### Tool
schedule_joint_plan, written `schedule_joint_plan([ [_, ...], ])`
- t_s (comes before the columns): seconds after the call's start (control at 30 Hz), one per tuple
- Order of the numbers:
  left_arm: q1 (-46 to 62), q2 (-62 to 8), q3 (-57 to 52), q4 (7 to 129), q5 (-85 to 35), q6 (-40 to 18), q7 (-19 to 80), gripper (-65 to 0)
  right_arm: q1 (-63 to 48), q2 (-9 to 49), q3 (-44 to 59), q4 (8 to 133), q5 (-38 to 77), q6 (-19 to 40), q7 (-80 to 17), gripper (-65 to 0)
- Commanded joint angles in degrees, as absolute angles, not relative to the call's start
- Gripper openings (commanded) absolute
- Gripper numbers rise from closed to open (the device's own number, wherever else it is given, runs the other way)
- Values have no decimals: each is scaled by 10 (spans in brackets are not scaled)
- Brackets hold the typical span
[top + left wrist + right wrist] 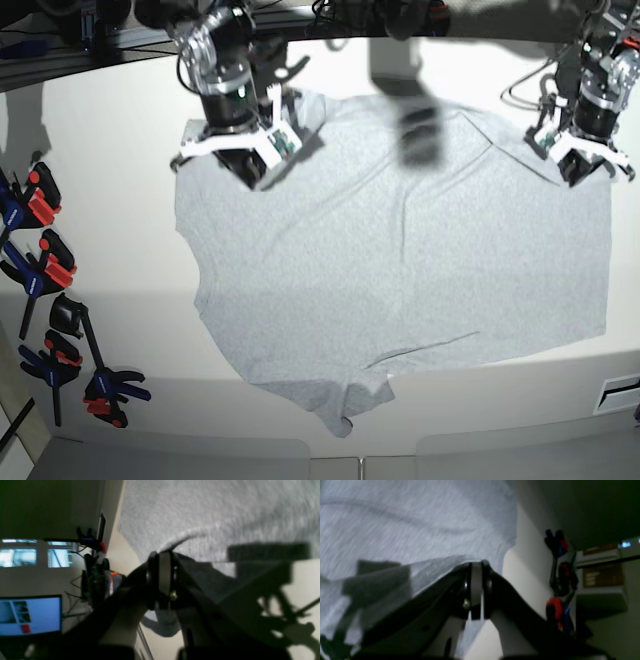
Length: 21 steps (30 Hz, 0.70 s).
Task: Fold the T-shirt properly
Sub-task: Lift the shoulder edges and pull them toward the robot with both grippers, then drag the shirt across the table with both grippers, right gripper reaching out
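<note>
Across the table (120, 260) lies the T-shirt (400, 270) — both grippers' jaws pinch its far corners.

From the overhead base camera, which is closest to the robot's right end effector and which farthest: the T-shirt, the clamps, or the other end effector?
Measured from the right end effector:
1. T-shirt, right under it, at the upper-left corner.
2. Clamps, along the table's left edge.
3. Left end effector, far across at the shirt's upper right.

Spring clamps (45, 275), perhaps a monitor (30, 616)
</note>
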<state>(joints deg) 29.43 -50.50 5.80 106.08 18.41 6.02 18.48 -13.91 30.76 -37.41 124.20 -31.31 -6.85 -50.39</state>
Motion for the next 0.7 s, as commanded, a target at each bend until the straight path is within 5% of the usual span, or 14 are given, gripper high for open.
schedule_joint_plan([
  [0.0,281,-516,53,1065,178,75,175,-650,-123,305,-371,1240,-314,-72,-488,-650],
  [0.67,211,-500,53,1042,-42,73,131,-650,172,174,-371,871,-213,-40,-461,-650],
])
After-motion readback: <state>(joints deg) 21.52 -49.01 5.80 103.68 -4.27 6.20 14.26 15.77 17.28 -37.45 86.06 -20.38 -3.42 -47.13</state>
